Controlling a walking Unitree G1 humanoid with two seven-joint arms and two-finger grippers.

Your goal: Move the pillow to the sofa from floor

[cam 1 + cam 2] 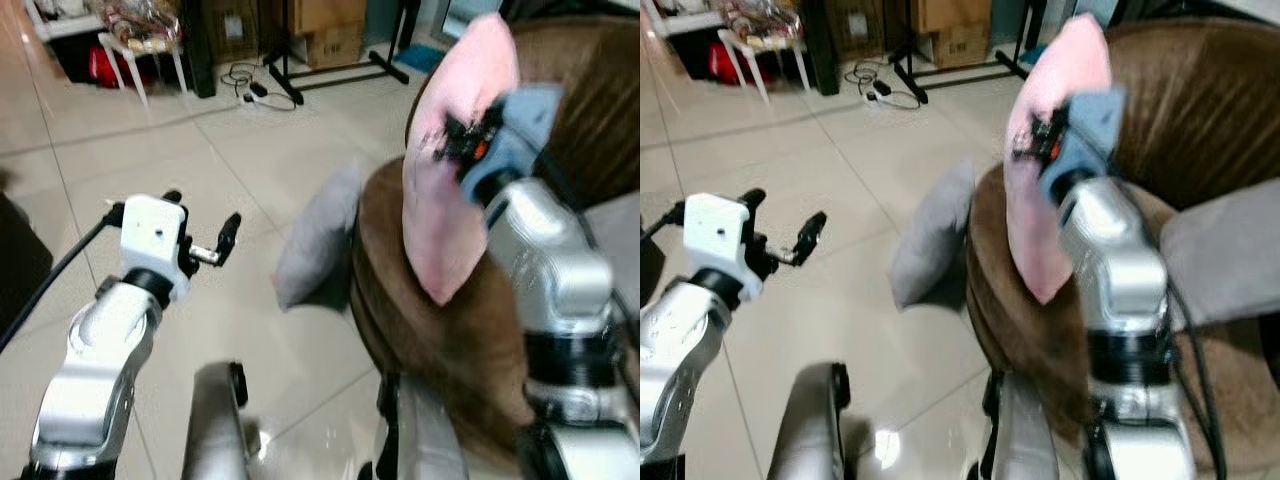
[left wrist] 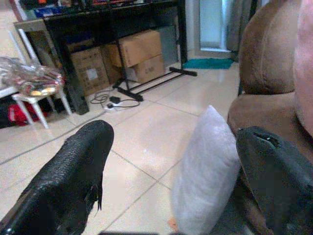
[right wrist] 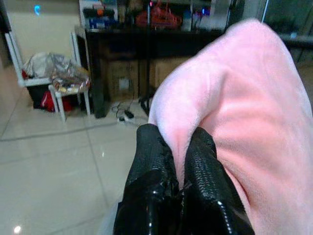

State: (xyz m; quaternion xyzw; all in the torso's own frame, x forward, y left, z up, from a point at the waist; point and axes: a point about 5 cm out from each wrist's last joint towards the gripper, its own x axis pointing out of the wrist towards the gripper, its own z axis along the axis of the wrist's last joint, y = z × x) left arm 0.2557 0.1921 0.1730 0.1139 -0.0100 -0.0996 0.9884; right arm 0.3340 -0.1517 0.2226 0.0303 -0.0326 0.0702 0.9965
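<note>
Right gripper [image 3: 178,166] is pinching a fold of the pink pillow [image 1: 455,160] and holding it aloft — long axis near vertical, lower tip hanging just above the brown sofa [image 1: 1200,110] seat edge, so the drop looks short, w/ the seat lying below and beyond the fingers. Left gripper [image 1: 205,235], fingers apart and holding nothing, is hovering over pale floor tiles [image 1: 150,160] on the side away from the sofa. A grey pillow [image 2: 205,171] is leaning against the sofa's base — cardboard boxes [image 2: 139,54] standing farther back.
</note>
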